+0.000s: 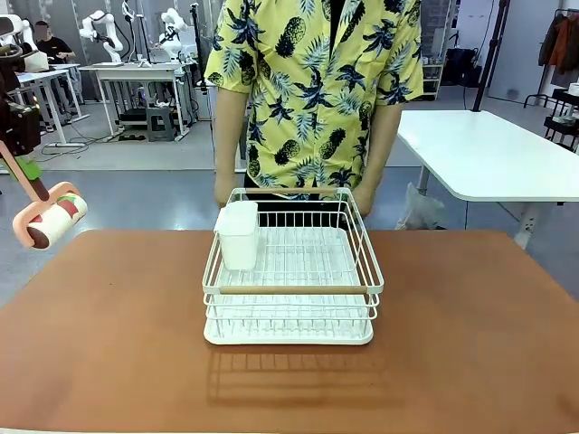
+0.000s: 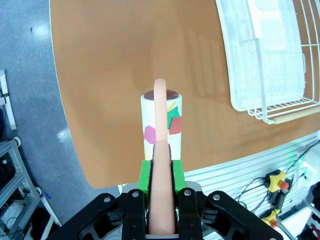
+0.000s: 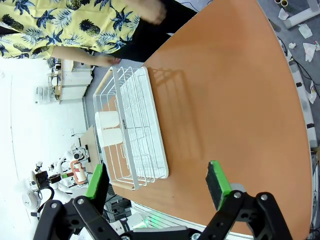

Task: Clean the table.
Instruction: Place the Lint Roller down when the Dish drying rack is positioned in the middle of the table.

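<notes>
My left gripper (image 2: 161,172) is clamped on the pale pink handle (image 2: 161,150) of a lint roller (image 1: 54,217), the green pads (image 2: 145,174) pressing it from both sides. The roller's drum (image 2: 161,117), white with coloured shapes, hangs in the air above the table's left portion, apart from the surface. The table (image 1: 109,325) is the wide reddish-brown top with rounded corners lying directly ahead of me. A white wire dish rack (image 1: 289,271) with a wooden rail stands near its centre, with a white plastic cup (image 1: 239,233) hung at its far left corner. A person in a yellow pineapple-print shirt (image 1: 312,86) stands at the far edge, both hands at the rack's rear rim; contact appears likely but cannot be confirmed. My right gripper (image 3: 157,182) is spread wide with nothing between its fingers, raised above the table's near right portion.
</notes>
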### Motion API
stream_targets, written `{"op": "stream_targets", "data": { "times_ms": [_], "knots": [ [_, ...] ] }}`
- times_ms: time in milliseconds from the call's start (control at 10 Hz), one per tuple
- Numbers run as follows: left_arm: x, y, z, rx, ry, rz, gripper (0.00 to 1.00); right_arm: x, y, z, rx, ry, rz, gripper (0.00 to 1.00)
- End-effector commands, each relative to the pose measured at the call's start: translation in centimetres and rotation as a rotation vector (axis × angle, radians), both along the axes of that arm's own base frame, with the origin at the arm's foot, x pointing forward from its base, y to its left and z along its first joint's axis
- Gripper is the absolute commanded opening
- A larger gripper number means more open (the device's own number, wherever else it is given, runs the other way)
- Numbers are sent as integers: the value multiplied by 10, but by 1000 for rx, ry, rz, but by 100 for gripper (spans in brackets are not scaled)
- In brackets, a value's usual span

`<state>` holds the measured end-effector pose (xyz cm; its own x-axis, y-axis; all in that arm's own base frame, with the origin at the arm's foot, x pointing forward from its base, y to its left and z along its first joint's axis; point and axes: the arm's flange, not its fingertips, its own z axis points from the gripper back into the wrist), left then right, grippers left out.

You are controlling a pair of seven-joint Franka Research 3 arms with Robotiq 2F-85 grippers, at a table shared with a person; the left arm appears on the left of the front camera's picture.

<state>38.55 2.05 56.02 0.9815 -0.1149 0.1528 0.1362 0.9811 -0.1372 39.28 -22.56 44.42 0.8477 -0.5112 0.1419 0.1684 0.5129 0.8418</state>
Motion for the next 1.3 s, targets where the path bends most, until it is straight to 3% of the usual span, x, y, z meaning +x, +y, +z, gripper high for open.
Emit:
{"op": "stream_targets", "data": {
  "times_ms": [0,600,700,900,1000,1200],
  "knots": [
    [0,2,7,6,14,0,21,-1,0,2,12,-10,1,100],
    [0,0,0,0,0,0,21,-1,0,2,12,-10,1,100],
    [12,-7,6,-59,82,133,21,-1,0,2,12,-10,1,100],
    [44,-25,6,-29,239,617,21,-1,0,2,12,-10,1,100],
    [56,-33,1,-58,208,844,21,-1,0,2,12,-10,1,100],
    [75,-43,-17,-137,121,1154,21,-1,0,2,12,-10,1,100]
  ]
}}
